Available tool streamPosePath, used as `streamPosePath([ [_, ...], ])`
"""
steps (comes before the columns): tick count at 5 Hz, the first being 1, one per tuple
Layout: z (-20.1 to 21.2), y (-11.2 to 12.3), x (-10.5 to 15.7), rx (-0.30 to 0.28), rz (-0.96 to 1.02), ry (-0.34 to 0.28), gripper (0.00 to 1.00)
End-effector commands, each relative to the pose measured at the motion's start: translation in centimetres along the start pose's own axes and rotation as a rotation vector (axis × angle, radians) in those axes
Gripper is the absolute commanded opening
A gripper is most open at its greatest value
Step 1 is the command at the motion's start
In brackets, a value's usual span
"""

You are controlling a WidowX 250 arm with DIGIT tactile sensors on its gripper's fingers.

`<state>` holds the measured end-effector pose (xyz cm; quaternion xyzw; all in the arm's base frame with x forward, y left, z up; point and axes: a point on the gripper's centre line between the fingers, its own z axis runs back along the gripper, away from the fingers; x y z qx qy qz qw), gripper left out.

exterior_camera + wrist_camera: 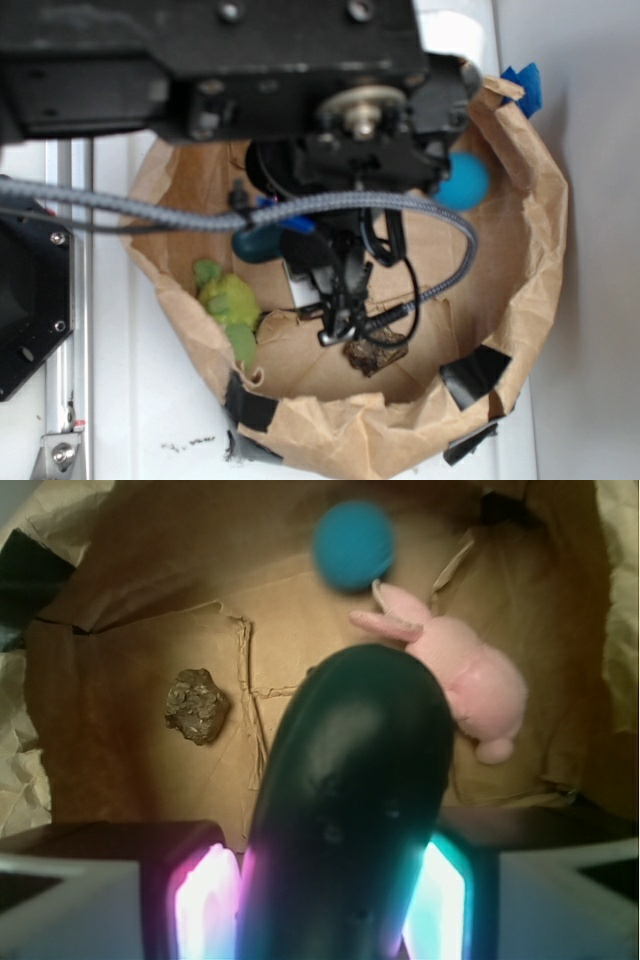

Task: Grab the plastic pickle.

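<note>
The plastic pickle (350, 790) is glossy and dark green. It stands up between the two lit pads and fills the middle of the wrist view. My gripper (335, 885) is shut on it, with the pink-lit pad (208, 905) against its left side and the teal-lit pad (440, 900) against its right. Its rounded end points toward the paper floor, clear of the other things. In the exterior view the arm hides most of the gripper, and a dark green rounded end (258, 243) shows under the arm.
All of this sits inside a low brown paper bag (530, 230) with folded walls. A blue ball (353, 544) lies by the far wall, beside a pink plush bunny (470, 675). A brown lump (197, 705) lies on the floor. A yellow-green plush toy (230, 305) leans on the left wall.
</note>
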<state>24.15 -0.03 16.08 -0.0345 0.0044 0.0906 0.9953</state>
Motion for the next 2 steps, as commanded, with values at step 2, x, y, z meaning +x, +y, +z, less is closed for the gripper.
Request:
streamPosePath([
  [2,1.01,0.73,1.09,-0.004,0.0,-0.15,0.0],
])
